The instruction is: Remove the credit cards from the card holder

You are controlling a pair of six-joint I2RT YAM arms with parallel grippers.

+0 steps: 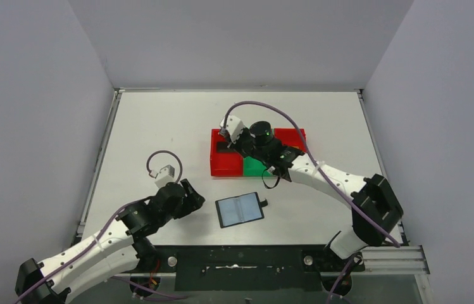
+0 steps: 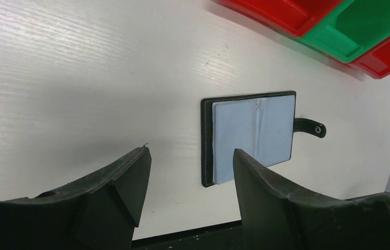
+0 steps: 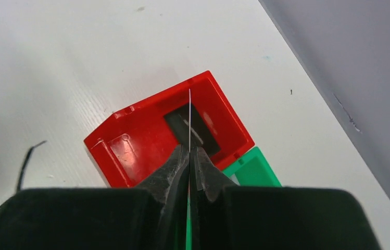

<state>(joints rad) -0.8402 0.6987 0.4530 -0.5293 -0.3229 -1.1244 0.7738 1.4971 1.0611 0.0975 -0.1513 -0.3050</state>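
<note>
A thin card (image 3: 189,120), presumably a credit card, is clamped edge-on in the right gripper (image 3: 190,151) directly above the red plastic bin (image 3: 130,151); the left gripper (image 2: 190,153) is spread wide, empty.

the white, faintly grained flat table top (image 1: 158,126) carried a small flat black folding card holder (image 1: 240,210), lying open with its shiny grey-blue inner face up and its black snap tab (image 1: 263,202) lying flat on the surface. beyond the card holder, apart from it, three shallow bins stood side by side: a red plastic bin (image 1: 221,166), a green plastic bin (image 1: 253,168) and a second red bin (image 1: 297,135).
</note>
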